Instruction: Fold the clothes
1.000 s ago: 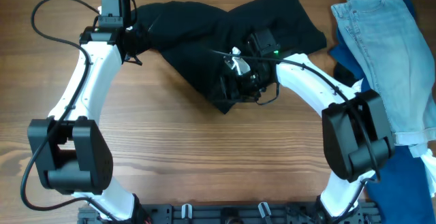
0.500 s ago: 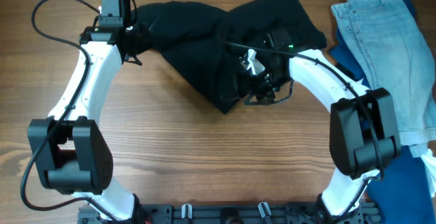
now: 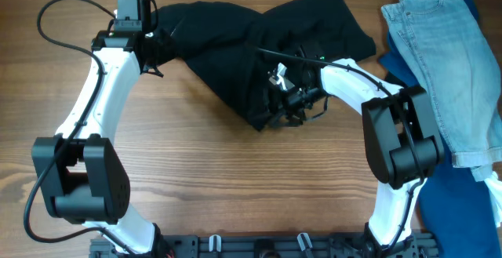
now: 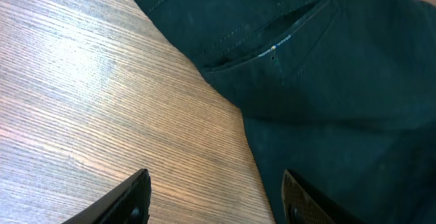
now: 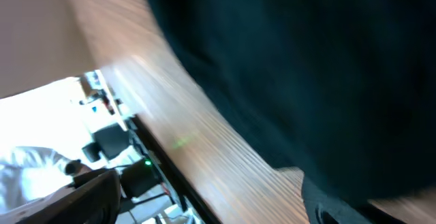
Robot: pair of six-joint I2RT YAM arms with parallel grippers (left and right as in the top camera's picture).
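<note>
One black garment [image 3: 227, 30] is counted on the one wooden table [image 3: 235, 179]. One pocket slit [image 4: 272, 47] is seen on this garment. One pair of light blue jeans [image 3: 443, 54] is counted at the right edge. Dark blue fabric [image 3: 398, 68] is seen in two patches next to the jeans; whether these are one item or two cannot be told. Two robot arms are counted, the left arm [image 3: 102, 93] and the right arm [image 3: 353, 81]. Two grippers are counted, the left gripper [image 4: 214, 200] and the right gripper [image 5: 214, 202].
</note>
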